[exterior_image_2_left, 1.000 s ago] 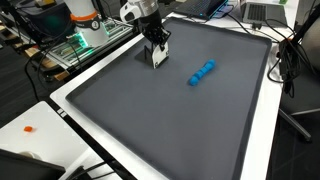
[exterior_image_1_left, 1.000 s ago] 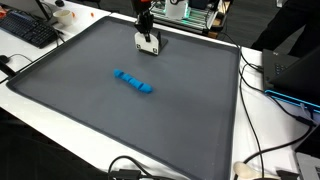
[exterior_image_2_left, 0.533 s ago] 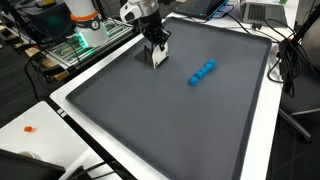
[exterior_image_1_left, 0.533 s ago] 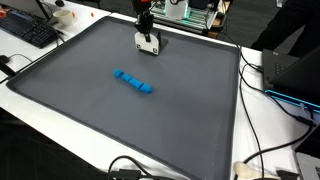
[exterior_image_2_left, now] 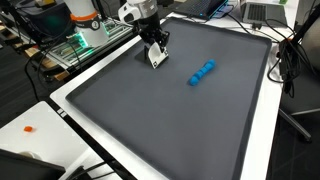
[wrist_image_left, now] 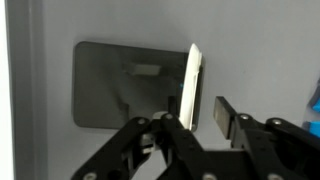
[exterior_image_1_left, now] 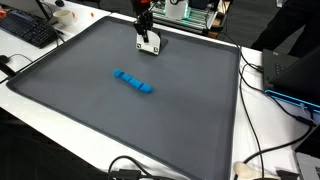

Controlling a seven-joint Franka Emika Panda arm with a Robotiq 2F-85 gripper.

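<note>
My gripper point(exterior_image_1_left: 147, 32) point(exterior_image_2_left: 153, 48) is at the far side of a dark grey mat point(exterior_image_1_left: 90, 120) point(exterior_image_2_left: 170, 130). A thin white plate point(exterior_image_1_left: 149, 43) point(exterior_image_2_left: 156, 60) stands on edge between the fingers and looks tilted. In the wrist view the plate point(wrist_image_left: 193, 80) rests against one finger, with a clear gap to the other finger, so the gripper point(wrist_image_left: 203, 110) is open. The plate is over a broad rectangular black base on the mat. A blue toothed block point(exterior_image_1_left: 133, 82) point(exterior_image_2_left: 203, 72) lies in the middle of the mat, well apart from the gripper. A blue bit shows at the wrist view's edge point(wrist_image_left: 314, 100).
The mat lies on a white table point(exterior_image_1_left: 280, 150) point(exterior_image_2_left: 60, 105). A keyboard point(exterior_image_1_left: 28, 30) and cables point(exterior_image_1_left: 262, 85) lie around the mat's edges. Electronics stand behind the arm point(exterior_image_1_left: 195, 15) point(exterior_image_2_left: 80, 45). A small orange item point(exterior_image_2_left: 29, 128) lies on the table.
The gripper has moved slightly at the same height, and the white plate now looks more tilted. The blue block has not moved.
</note>
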